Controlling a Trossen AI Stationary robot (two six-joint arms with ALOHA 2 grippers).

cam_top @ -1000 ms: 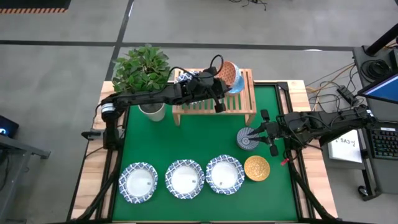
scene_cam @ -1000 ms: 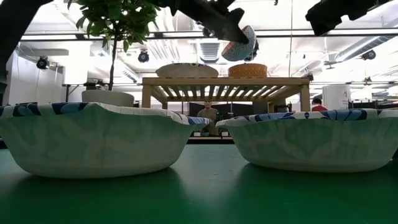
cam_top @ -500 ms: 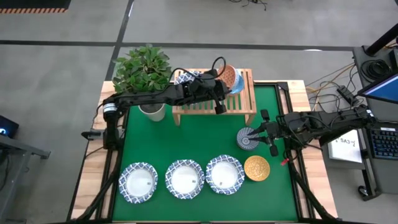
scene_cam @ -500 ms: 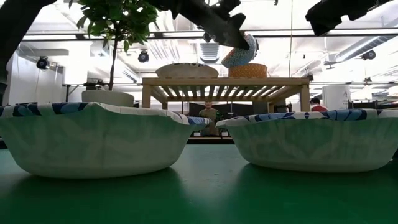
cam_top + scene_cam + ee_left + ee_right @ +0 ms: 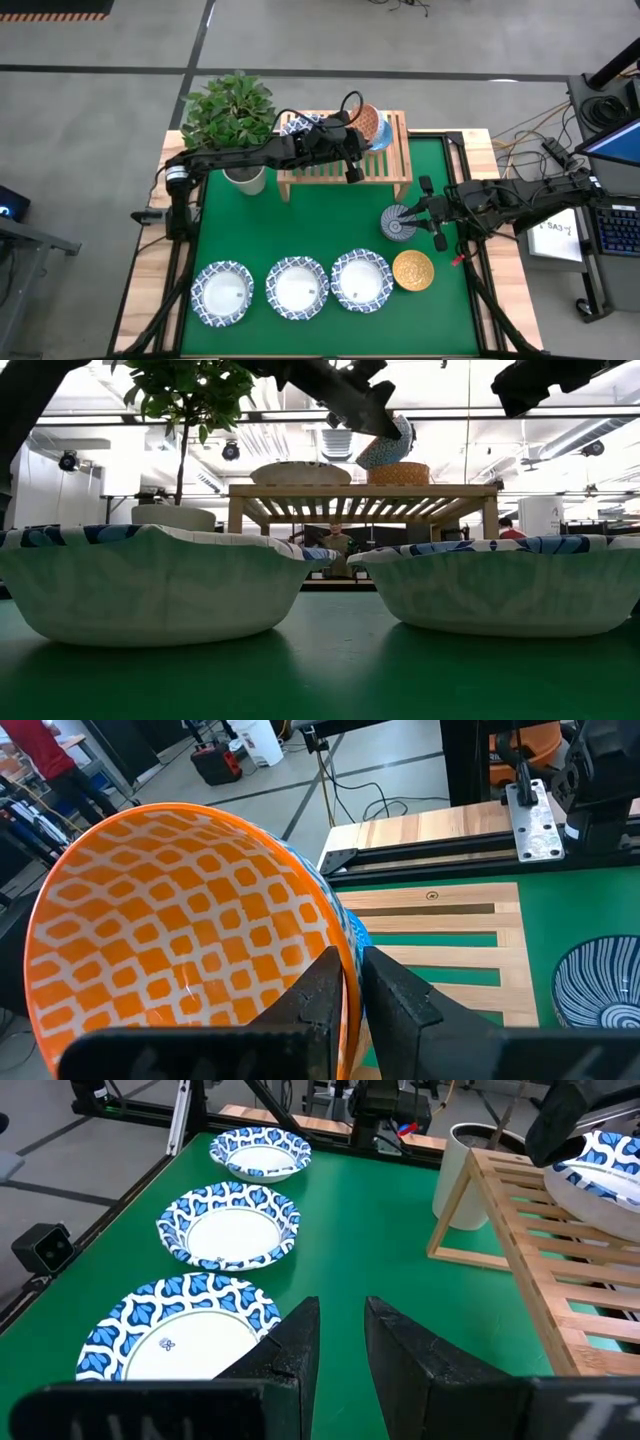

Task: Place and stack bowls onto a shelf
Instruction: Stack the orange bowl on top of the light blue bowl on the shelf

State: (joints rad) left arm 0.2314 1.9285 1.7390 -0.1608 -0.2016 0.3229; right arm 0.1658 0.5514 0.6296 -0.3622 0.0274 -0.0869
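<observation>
Orange checks fill the left wrist view: the left gripper [image 5: 352, 988] pinches the rim of the orange bowl [image 5: 180, 920], fingers nearly together with the wall between them. Its light blue outside [image 5: 388, 448] shows, tilted, above another orange bowl on the shelf [image 5: 345, 165]. A white bowl [image 5: 297, 124] lies at the shelf's other end, beside the plant [image 5: 228, 112] in its pot [image 5: 245, 178].

Over the green mat [image 5: 300, 225] in front of the shelf, the right gripper [image 5: 424, 213] hangs high above the dark patterned bowl [image 5: 398, 222], its fingers a narrow gap apart and holding nothing. A yellow bowl [image 5: 412, 270] sits near it. Three white bowls [image 5: 295, 287] stand in a row along the near edge, well apart from the shelf.
</observation>
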